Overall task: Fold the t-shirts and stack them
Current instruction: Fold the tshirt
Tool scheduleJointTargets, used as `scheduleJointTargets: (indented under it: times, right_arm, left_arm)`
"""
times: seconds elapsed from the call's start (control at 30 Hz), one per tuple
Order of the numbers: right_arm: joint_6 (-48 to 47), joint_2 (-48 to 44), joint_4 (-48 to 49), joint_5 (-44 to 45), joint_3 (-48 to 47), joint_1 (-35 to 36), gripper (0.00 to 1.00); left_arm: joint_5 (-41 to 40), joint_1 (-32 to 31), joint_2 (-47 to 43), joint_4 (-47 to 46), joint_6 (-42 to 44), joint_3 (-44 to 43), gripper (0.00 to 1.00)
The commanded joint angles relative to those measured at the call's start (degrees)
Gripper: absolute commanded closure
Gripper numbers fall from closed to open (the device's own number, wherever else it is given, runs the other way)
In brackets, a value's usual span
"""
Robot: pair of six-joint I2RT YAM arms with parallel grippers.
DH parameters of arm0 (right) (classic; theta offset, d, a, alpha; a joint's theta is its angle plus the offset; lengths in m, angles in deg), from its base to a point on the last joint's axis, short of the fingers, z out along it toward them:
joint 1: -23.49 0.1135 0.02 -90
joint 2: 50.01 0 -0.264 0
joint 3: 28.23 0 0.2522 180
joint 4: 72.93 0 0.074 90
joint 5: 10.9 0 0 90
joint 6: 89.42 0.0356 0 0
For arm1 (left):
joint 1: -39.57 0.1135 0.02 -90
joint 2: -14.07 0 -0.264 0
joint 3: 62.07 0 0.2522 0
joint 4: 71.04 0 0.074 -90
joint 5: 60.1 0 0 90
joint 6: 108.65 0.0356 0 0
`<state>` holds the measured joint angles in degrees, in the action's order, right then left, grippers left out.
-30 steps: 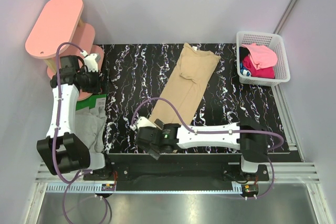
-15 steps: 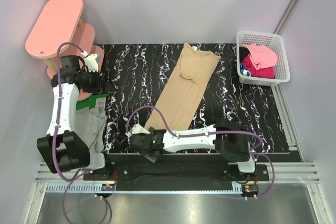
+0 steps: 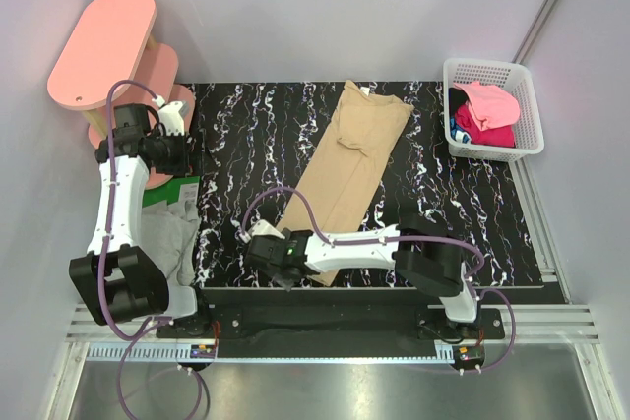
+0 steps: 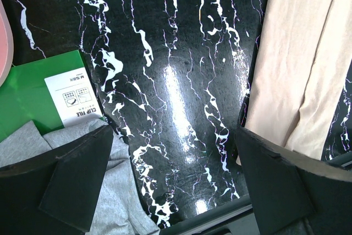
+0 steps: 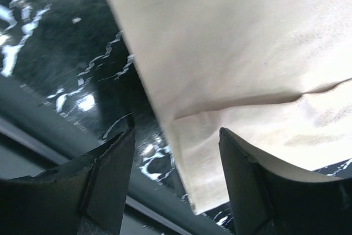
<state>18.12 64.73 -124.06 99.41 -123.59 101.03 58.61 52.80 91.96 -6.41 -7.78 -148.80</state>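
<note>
I am working in a lab-style robot test booth: plain pale walls are enclosing my black marbled table, with an aluminium rail running along its near edge.

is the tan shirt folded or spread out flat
Partly folded: the tan shirt lies as a long narrow strip on the table, sides turned in, not yet folded short.

One tan t-shirt, one grey t-shirt, one basket (its shirts uncountable), two arms.
</note>
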Motion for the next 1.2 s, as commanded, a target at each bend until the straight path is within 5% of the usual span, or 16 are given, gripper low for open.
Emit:
scheduleJointTargets:
  times: [0.0,0.63,0.87,1.0,1.17]
  right_arm:
    - [-1.19,-0.04,2.30,-0.28,0.22,-1.77,0.31]
    - [1.62,4.00,3.35,-2.47,2.06,-2.04,0.46]
    - [3.90,5.14,1.86,-2.65,2.32,-2.22,0.60]
    - [4.52,5.76,1.59,-1.86,2.94,-2.74,0.95]
    - [4.87,6.82,0.89,-2.30,3.03,-3.27,1.00]
  left_arm:
    - [1.53,0.13,-0.90,-1.92,0.38,0.11,0.01]
    - [0.91,0.30,-0.45,-1.92,0.46,-1.30,0.01]
    - [0.82,0.21,-1.16,-1.83,0.46,-1.47,0.01]
    - [0.65,0.21,-1.07,-1.65,0.38,-1.82,0.01]
    - [1.08,0.30,-1.07,-1.39,0.29,-2.35,0.01]
